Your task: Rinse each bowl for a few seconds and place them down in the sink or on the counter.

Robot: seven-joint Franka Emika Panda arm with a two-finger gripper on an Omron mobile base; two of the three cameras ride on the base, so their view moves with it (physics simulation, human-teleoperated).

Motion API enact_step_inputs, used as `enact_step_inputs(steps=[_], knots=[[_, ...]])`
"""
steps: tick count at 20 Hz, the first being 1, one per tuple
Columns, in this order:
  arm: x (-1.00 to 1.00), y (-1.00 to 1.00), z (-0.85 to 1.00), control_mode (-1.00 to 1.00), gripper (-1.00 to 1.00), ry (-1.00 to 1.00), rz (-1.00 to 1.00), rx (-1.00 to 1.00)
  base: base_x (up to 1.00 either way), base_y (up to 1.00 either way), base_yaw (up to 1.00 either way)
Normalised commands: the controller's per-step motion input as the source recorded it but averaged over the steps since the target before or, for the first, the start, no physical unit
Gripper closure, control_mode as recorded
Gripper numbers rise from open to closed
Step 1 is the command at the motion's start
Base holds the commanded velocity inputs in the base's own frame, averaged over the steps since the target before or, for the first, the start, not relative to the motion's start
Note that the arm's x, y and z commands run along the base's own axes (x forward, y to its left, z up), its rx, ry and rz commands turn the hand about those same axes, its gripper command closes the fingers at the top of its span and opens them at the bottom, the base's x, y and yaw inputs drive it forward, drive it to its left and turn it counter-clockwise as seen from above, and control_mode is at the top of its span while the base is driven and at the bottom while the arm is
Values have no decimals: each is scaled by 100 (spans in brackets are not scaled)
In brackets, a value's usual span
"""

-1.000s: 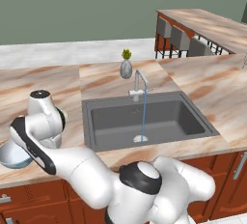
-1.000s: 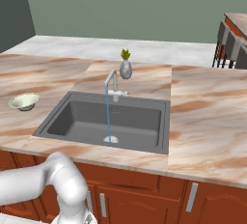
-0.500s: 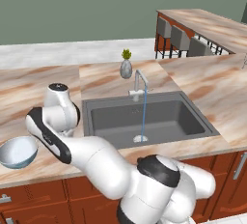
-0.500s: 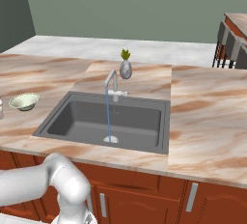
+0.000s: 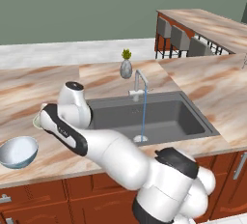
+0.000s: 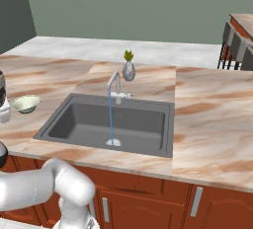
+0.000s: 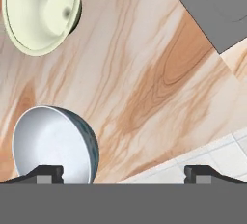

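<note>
Lower left of the hand view, the blue-white bowl (image 7: pixel 50 143) sits on the bench (image 7: pixel 144 88) beside the wide-apart empty claw (image 7: pixel 124 172), cream bowl (image 7: pixel 41 10) upper left, sink (image 5: pixel 154 117) well right; best centre one rim between fingers before closing.

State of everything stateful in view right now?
Faucet: running, thin stream falling to the drain.
Sink: nothing in it but the stream.
Blue-white bowl: upright on the counter, left of the sink, not held.
Cream-green bowl: upright on the counter, not held.
Gripper: jaws open, holding nothing, above the counter.
Vase: upright behind the faucet.
</note>
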Motion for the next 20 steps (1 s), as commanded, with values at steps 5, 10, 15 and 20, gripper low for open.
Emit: enact_step_inputs(steps=[5, 10, 15, 20], knots=[[8, -19, 2, -100, -100, -6, 6, 3, 0, 0, 0], [6, -25, 3, -100, -100, -5, 6, 0, 0, 0, 0], [6, -23, 12, -100, -100, -2, 4, 2, 0, 0, 0], [6, -18, 14, -100, -100, 1, 0, 4, 0, 0, 0]])
